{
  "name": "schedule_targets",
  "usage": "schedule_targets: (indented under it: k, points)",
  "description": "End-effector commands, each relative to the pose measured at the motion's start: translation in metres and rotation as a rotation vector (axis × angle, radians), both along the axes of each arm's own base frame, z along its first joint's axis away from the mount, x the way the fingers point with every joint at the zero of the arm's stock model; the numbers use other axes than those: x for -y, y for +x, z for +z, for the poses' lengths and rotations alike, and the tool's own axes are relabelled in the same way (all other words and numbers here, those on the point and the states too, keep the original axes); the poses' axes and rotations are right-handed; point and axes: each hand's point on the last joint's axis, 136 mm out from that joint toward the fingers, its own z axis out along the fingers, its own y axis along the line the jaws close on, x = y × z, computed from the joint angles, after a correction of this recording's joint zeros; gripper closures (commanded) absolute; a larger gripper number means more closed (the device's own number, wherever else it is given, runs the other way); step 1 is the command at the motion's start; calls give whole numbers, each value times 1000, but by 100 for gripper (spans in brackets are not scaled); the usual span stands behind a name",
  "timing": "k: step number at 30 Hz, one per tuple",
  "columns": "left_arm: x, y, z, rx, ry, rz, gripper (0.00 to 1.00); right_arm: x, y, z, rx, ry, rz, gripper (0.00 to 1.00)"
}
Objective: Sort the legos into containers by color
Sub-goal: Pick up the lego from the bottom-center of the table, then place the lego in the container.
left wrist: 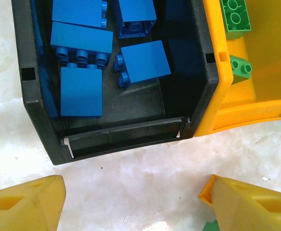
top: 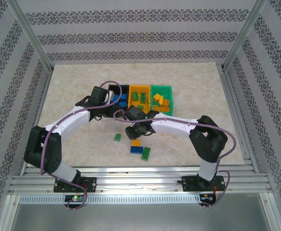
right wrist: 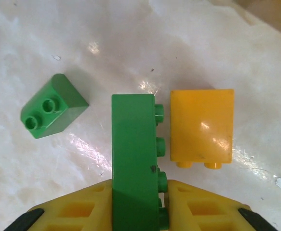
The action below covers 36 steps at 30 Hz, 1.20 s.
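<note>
My right gripper (right wrist: 139, 186) is shut on a long green lego (right wrist: 133, 144), gripped by its sides just above the table. A yellow lego (right wrist: 202, 126) lies right beside it and a small green lego (right wrist: 53, 111) to its left. In the top view the right gripper (top: 133, 130) hangs in front of the bins. My left gripper (left wrist: 135, 204) is open and empty over bare table, just before the black container (left wrist: 116, 139), which holds several blue legos (left wrist: 81, 91). The orange container (left wrist: 256, 110) holds green legos (left wrist: 236, 17). The green container (top: 162, 98) holds yellow legos.
On the table near the arms lie a small green brick (top: 117, 137), a yellow brick (top: 137, 142), a blue brick (top: 136, 150) and a green brick (top: 145, 153). The three bins stand side by side at mid-table. Metal frame posts border the tabletop.
</note>
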Motion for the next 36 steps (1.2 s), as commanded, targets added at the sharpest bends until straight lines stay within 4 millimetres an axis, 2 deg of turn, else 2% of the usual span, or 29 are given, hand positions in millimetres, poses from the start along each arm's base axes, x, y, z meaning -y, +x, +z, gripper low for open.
schedule_targets:
  k: [1,4,8,11,18,24,26,30,36]
  points:
    - [-3,5,11,36,-26,20,21,-3,2,22,59,39,32,70]
    - [-4,3,10,31,-23,20,21,-4,6,35,71,93,19,70]
    - [-5,-2,7,15,-22,18,21,4,25,58,107,177,-51,71]
    - [-6,-9,5,3,-24,17,21,17,52,71,148,217,-132,71]
    - [-2,-29,-7,-55,-55,-10,22,51,131,93,237,249,-342,71]
    - [2,-44,-11,-84,-93,-43,23,58,175,100,260,282,-397,71]
    - [8,-49,-12,-98,-121,-67,24,56,184,96,249,273,-396,68]
    - [15,-62,-21,-144,-147,-94,27,54,194,91,246,242,-396,44]
    - [22,-81,-41,-204,-97,-132,29,57,182,88,240,269,-393,42]
